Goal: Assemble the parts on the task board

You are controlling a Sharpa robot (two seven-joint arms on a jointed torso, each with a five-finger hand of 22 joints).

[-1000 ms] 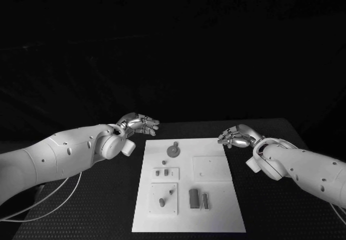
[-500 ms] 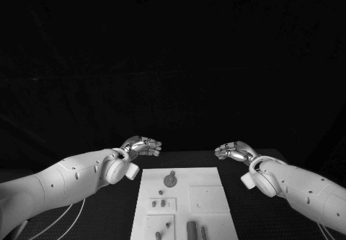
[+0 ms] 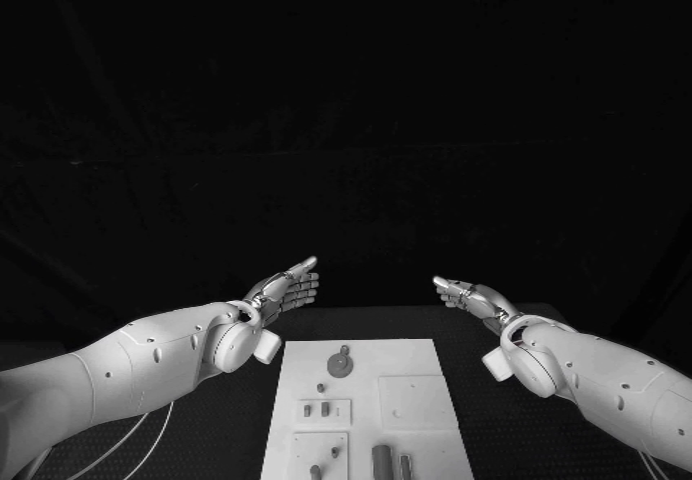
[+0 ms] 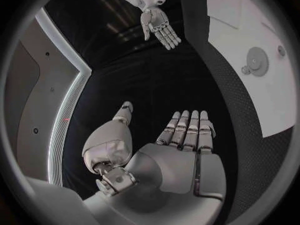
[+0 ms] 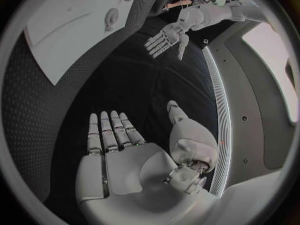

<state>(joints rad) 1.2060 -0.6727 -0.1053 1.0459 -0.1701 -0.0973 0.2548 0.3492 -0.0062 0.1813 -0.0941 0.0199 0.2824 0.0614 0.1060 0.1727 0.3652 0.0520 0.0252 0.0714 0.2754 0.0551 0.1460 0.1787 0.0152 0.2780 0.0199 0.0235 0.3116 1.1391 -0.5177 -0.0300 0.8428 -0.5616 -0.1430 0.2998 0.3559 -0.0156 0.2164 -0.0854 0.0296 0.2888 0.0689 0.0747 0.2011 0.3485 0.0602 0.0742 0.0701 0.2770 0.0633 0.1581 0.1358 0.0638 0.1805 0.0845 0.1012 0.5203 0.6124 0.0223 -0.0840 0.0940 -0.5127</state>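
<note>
While flanking the task board, left hand and right hand stretch flat, empty.

Glossy metal left hand; matt white task board; dimpled black table.

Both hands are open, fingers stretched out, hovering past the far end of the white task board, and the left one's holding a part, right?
Not quite. The left hand holds nothing; the left wrist view shows its palm bare. The right hand is open too, beyond the task board.
</note>
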